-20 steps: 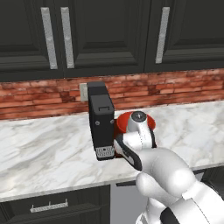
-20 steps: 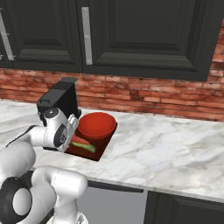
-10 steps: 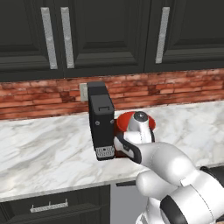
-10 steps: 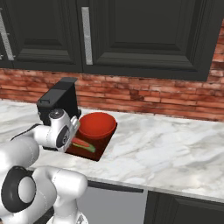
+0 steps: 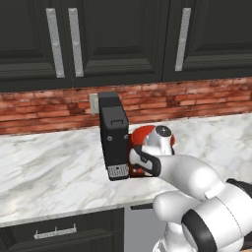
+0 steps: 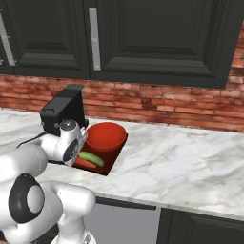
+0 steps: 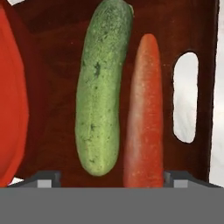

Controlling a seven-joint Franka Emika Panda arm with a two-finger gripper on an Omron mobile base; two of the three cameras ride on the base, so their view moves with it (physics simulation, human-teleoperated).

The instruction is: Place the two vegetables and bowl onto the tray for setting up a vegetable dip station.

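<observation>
The dark reddish-brown tray (image 7: 57,109) lies right under my hand, its pale handle slot on the right in the hand view. The green cucumber (image 7: 103,87) and the orange-red carrot (image 7: 144,113) rest side by side on it. My gripper (image 7: 111,178) hangs just above them, open, with its fingertips (image 7: 47,177) standing wide to either side of both vegetables. The red bowl (image 7: 11,96) sits on the tray beside the cucumber. In the right base view the bowl (image 6: 106,136), cucumber (image 6: 91,158) and carrot (image 6: 85,164) all lie on the tray (image 6: 113,157), with my hand over its near end.
A tall black box-shaped appliance (image 5: 114,138) stands on the marble counter (image 6: 181,162) directly left of the tray, close to my wrist. A brick backsplash and dark cabinets rise behind. Open counter stretches to the right.
The arm has shifted a little over the tray's near end. The fingers now stand wide apart, and the carrot lies free on the board beside the cucumber.
</observation>
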